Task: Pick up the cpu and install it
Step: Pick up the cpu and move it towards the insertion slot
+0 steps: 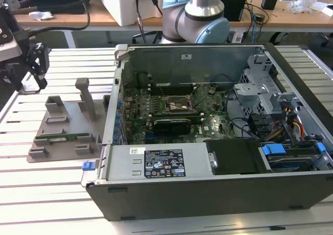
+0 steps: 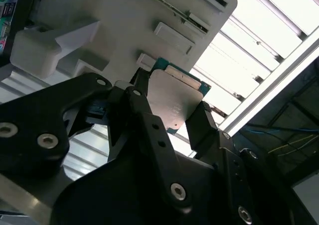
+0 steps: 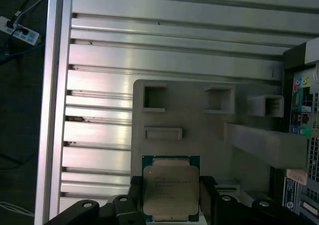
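Now carrying the cpu: a thin edge grip, and obstacles between it and the socket

I have the small, flat, square cpu (image 2: 174,103), with its shiny silver metal top and thin green edge, clamped between the black fingers (image 2: 149,128), which pinch two opposite sides. In both wrist views it sits over the edge of the pale grey plastic parts holder (image 3: 199,115), and I judge it is lifted off it. In the exterior view the gripper (image 1: 34,79) hangs at the exterior view's left, above the slatted aluminium table (image 1: 52,193) and well apart from the open black computer case (image 1: 208,198).

My first worry is the hold. The fingers meet only the chip's thin rim, so I judge that a jolt or a fast swing could tilt it or let it slip, and a fall onto the metal slats could damage it.

My second is the path. The holder's grey upright post (image 1: 86,97) and the case's side wall stand between the gripper and the metal-framed socket (image 1: 174,106) on the green board. Carried too low, the chip or the fingers could clip either one.

My third is seating. If the chip arrives rotated or tilted, pressing it down could bend contacts. I cannot tell from here whether the socket's frame is open.
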Robot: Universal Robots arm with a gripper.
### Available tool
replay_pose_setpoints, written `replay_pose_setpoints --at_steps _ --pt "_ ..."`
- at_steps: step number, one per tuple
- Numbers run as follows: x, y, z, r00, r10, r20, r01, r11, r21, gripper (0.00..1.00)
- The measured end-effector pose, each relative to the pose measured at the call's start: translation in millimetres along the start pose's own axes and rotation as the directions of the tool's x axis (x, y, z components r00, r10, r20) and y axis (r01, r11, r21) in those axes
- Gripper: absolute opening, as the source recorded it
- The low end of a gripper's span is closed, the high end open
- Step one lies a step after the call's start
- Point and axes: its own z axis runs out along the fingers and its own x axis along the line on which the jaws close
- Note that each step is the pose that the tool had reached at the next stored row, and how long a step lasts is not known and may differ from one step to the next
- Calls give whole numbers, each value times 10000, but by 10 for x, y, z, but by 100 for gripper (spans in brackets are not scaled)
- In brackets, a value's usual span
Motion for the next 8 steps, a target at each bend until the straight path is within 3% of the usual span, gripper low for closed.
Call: replay_pose_setpoints --at_steps 2,3,8 --pt "-2 -1 -106 10000 1 1 -1 10000 0 54" --pt "-5 -2 -197 10000 0 0 0 10000 0 54" --pt "-10 -5 -433 10000 1 -1 -1 10000 0 54"
